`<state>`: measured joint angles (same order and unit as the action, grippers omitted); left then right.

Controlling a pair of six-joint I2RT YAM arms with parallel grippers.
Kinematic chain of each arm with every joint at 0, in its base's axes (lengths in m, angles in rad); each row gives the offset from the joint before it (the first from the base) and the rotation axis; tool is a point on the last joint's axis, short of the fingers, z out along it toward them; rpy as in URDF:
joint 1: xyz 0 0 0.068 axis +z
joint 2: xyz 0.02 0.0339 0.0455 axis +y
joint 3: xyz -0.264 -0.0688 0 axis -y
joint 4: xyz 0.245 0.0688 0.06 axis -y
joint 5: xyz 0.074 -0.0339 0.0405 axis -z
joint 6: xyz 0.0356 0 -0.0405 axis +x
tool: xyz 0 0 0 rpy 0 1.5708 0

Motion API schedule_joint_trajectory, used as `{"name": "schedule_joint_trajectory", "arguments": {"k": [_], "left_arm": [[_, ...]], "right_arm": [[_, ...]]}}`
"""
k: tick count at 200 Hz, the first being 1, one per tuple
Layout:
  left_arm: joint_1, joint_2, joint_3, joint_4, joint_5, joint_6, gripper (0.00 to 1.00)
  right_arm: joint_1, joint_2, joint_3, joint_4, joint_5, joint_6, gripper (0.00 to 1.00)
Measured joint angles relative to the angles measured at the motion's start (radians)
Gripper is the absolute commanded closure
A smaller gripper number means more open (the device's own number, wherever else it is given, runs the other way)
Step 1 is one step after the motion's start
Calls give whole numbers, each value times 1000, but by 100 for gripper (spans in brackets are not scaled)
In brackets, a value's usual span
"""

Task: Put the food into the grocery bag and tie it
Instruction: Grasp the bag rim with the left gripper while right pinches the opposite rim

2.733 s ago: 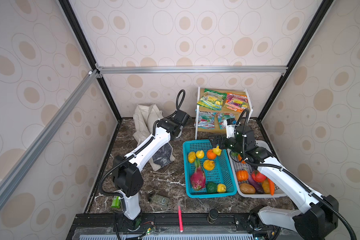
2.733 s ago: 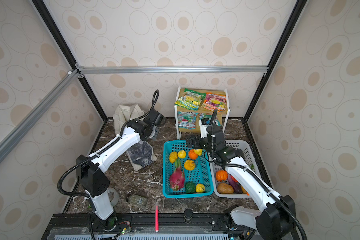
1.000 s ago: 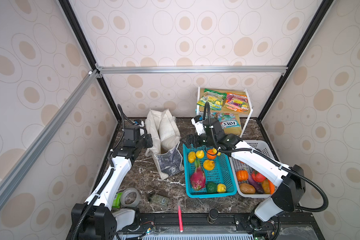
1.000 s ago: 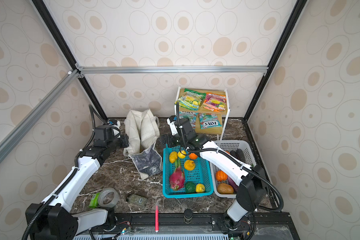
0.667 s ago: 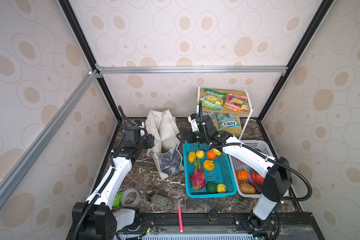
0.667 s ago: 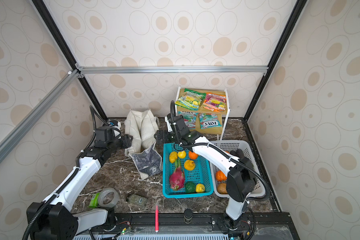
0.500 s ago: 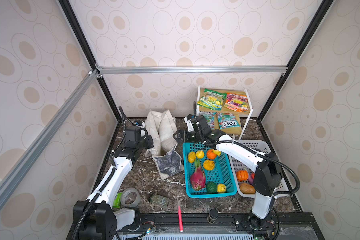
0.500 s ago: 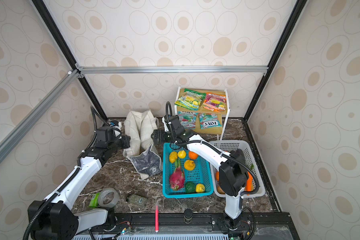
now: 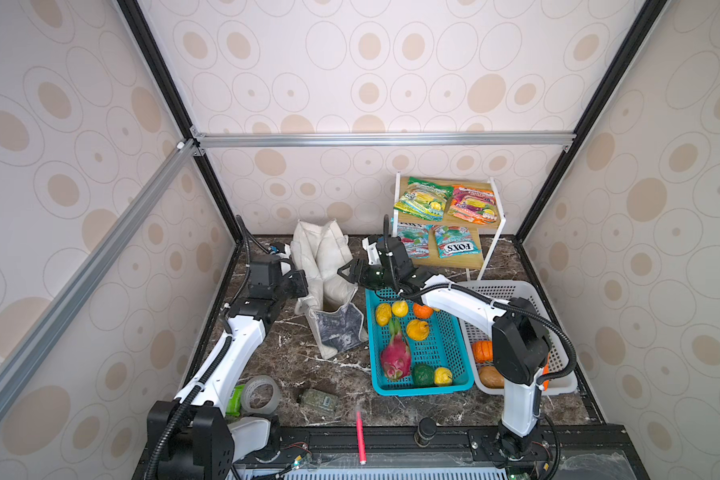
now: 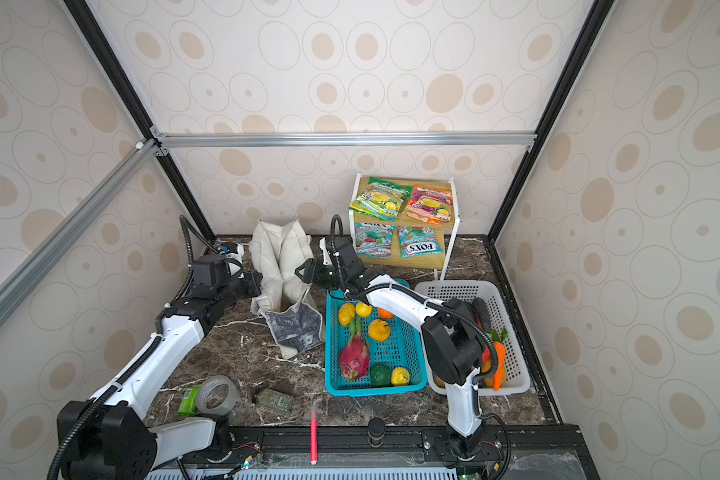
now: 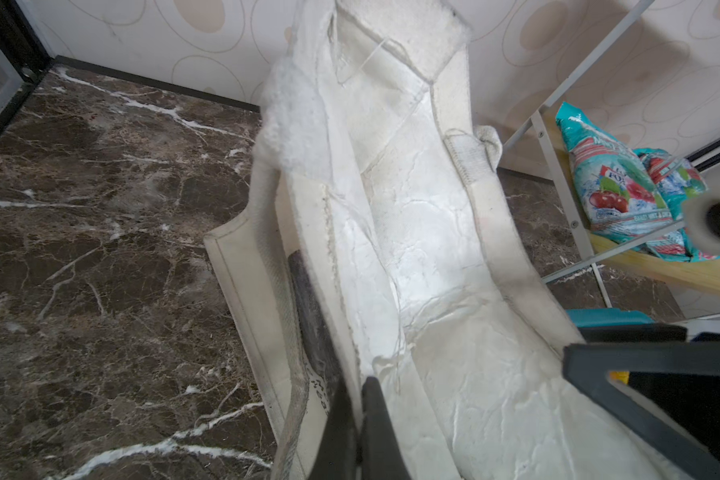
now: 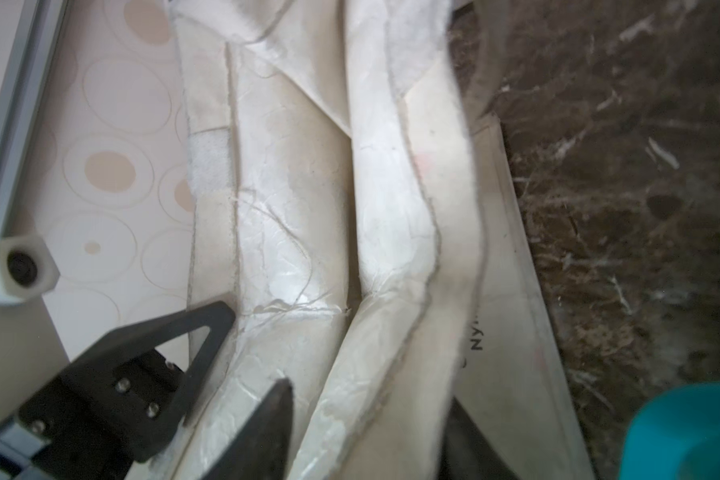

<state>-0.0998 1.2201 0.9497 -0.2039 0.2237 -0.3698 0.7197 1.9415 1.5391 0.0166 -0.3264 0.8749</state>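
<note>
Since the earlier frame my right arm has swung left off the baskets. The right claw point(image 9: 347, 272) now sits at the right wall of the grocery bag point(image 9: 323, 266), fingers partly apart with a fold of canvas between them, and I cannot tell whether it has a pinch. The left claw point(image 9: 303, 286) has moved left and just closed on the bag's left rim, and the bag stands open-mouthed on the far worktop point(image 9: 300, 357), just left of the teal basket point(image 9: 425, 389) holding the dragon fruit point(image 9: 395, 353).
</note>
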Motion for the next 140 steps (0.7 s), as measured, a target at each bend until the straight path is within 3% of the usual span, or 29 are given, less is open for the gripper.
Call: {"name": "schedule_joint_trajectory", "arguments": {"k": [13,53,98,140], "left_arm": [[1,-3,0,-4,-1,1,100],[18,-33,23,-76,-67,16,100],[109,-82,58,-127,-125,34,100],[115,-106,67,-148,-131,49,100]], "right_arm": [[0,0,-9,8,5,5,100],[3,-60,-30,-30,60,-56,100],[19,-266,-71,-227,279,-261,100],[31,-346,-114,-299,448,-414,100]]}}
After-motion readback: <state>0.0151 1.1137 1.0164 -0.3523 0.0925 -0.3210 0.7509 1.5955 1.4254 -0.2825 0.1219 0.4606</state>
